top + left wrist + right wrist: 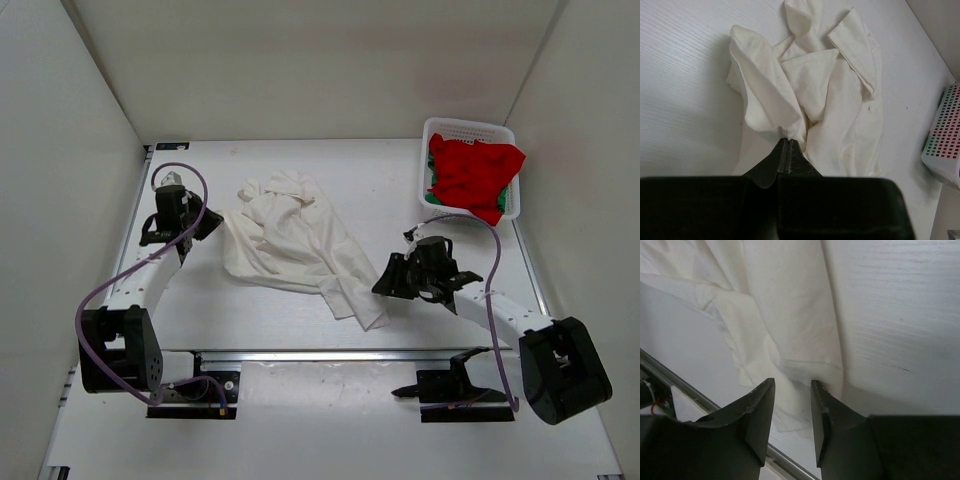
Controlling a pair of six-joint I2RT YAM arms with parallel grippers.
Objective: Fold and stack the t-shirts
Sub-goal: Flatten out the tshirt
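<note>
Over on the left, the left arm (150, 275) stretches up along the edge of the bench (390, 190), its wrist turned inward so the left hand (210, 222) points at the cloth beside it. From the wrist view, that left hand (786, 146) is pinched tight on an edge of the off-white t-shirt (810, 90), and the folds draw in to the closed tips.

The off-white t-shirt (285, 240) lies rumpled and unfolded across the middle of the bench, bunched at the far end, with one sleeve trailing toward the near right.

Next comes the right arm (500, 305), bent low and reaching leftward, with the right hand (392, 283) just at that trailing part. Close up, the right hand (792, 410) has its fingers (760, 410) parted with a clear gap, poised over the shirt's hem (810, 365); I can't tell whether they touch the cloth.

At the far right corner stands the white basket (465, 125). The red t-shirt (475, 175) is heaped in it and spills over the near rim, and a bit of the green t-shirt (433, 192) peeks out at its left side.
</note>
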